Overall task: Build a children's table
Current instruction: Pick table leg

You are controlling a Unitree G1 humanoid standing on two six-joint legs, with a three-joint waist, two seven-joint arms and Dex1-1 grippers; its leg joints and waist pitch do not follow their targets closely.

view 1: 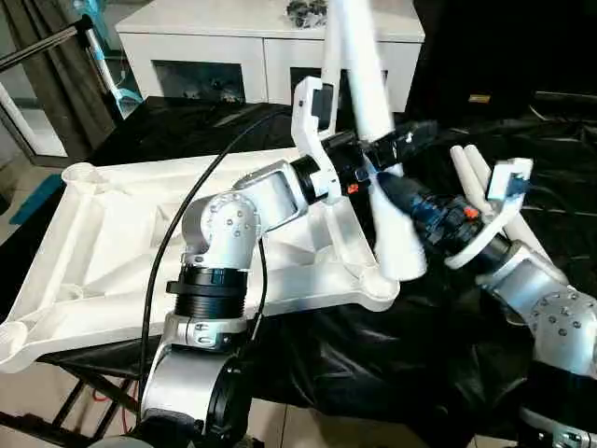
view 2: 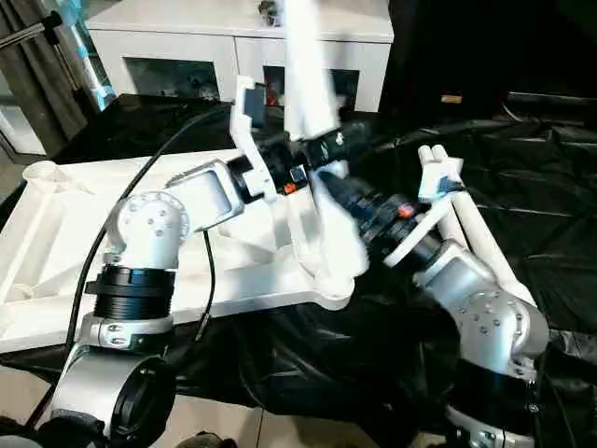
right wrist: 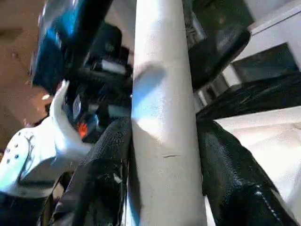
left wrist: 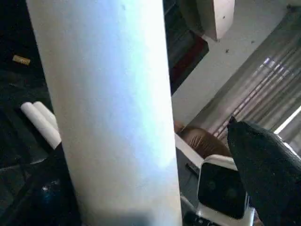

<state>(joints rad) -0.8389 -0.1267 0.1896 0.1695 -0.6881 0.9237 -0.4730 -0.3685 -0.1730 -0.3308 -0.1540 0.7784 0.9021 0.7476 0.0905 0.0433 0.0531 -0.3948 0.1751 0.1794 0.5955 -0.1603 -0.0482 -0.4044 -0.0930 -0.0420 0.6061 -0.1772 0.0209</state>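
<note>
The white tabletop (view 1: 112,243) lies underside up on a black-draped surface, with ribs and corner sockets showing. One white leg (view 1: 364,84) is held tilted above the near right corner socket (view 1: 378,287). My right gripper (view 1: 390,191) is shut on the lower part of this leg; in the right wrist view its black fingers (right wrist: 225,160) press against both sides of the leg (right wrist: 162,117). My left gripper (view 1: 392,140) is open just above it, straddling the leg. In the left wrist view there is a gap between the leg (left wrist: 113,117) and one finger (left wrist: 268,165).
Spare white legs (view 1: 471,173) lie on the black cloth to the right, behind my right forearm. A white cabinet with glass doors (view 1: 261,47) stands behind the work. A black cable (view 1: 177,233) runs across the tabletop to my left arm.
</note>
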